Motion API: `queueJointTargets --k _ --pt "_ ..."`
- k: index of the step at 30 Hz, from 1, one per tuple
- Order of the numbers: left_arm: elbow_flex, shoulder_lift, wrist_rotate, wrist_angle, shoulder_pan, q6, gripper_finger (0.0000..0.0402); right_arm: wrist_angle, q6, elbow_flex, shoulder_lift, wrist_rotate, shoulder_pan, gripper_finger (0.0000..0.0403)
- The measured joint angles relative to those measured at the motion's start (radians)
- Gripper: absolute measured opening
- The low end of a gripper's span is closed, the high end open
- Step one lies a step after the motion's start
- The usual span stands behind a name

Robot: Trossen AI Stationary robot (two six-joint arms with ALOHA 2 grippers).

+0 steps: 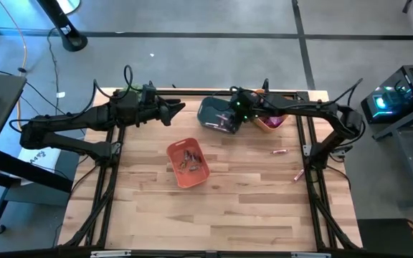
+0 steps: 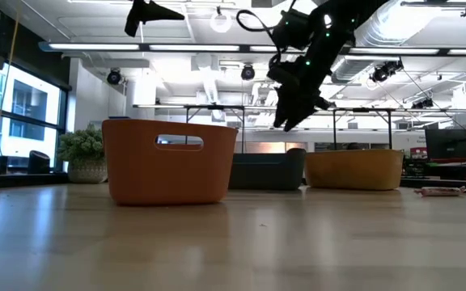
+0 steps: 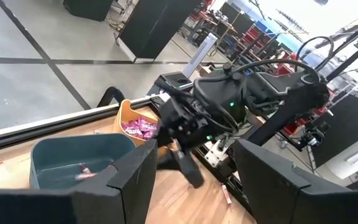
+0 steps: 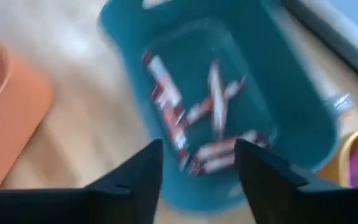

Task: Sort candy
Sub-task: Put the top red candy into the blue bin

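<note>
Right hand (image 4: 197, 165) hovers open above teal bin (image 4: 132, 50).

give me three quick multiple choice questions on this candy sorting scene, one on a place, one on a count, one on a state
1. Which bin is the right pincer above?
A. orange bin
B. teal bin
C. yellow bin

2. How many loose candies lie on the bare table right of the bins?
A. none
B. two
C. five

3. How do the right pincer's fingers stand?
A. apart, nothing between them
C. closed on a pink stick
B. closed on a bin's rim

Answers: 1 B, the right wrist view looks straight down into the teal bin. 2 B, one candy and another show in the high view. 3 A, the teal bin shows through the gap between them.
</note>
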Motion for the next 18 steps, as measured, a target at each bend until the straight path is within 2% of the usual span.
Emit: queueJointTargets --k 3,5,11,18 --pt "0.000 0.000 0.000 0.000 0.000 0.001 0.0209 -0.109 -0.002 0.000 -0.028 -0.086 0.004 0.0224" --pt "0.000 0.000 0.000 -0.001 0.000 0.002 0.0209 -0.235 0.033 0.000 -0.055 -0.096 0.022 0.0234" --pt "0.000 0.000 0.000 -0.001 0.000 0.011 0.0209 -0.581 0.058 -0.049 -0.152 0.004 0.153 0.0239" --pt "0.000 0.000 0.000 -0.001 0.000 0.019 0.0209 -0.570 0.208 -0.331 -0.244 0.005 0.233 0.0240"
